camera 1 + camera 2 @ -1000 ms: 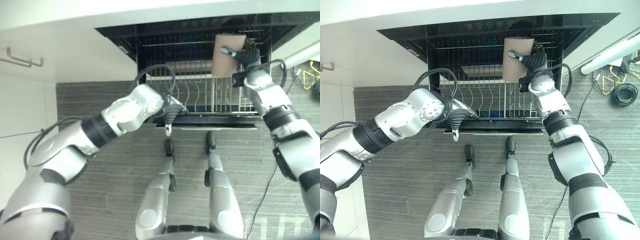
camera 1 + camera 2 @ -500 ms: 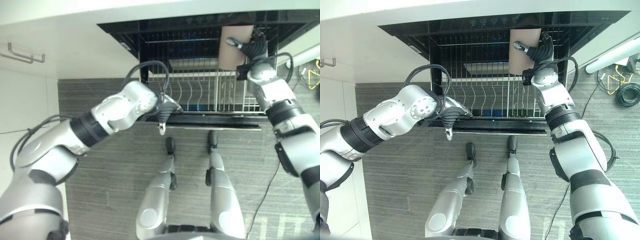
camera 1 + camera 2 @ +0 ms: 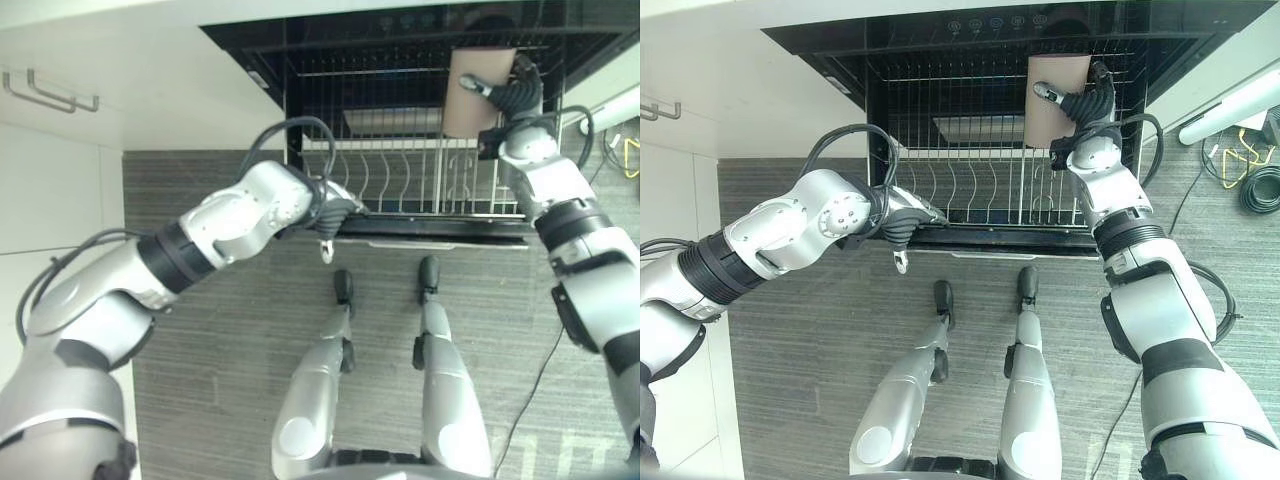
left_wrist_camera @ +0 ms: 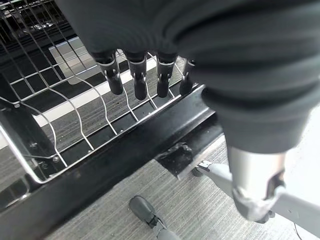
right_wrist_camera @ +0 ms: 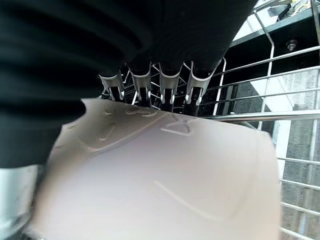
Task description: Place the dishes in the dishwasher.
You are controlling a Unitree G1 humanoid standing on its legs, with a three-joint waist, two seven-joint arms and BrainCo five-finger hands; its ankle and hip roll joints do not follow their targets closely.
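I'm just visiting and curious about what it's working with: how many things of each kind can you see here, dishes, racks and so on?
Brown square dish, held in the right hand: 1
Wire dish rack, with the left hand at its front edge: 1
Dishwasher, open: 1
Robot hands: 2
Total: 5

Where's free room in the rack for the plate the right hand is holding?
The rack holds no dishes: its tine rows between the left hand at the front rail and the right hand are bare. The tan plate hangs over the rack's far right corner. The crowded spots are at the two hands.
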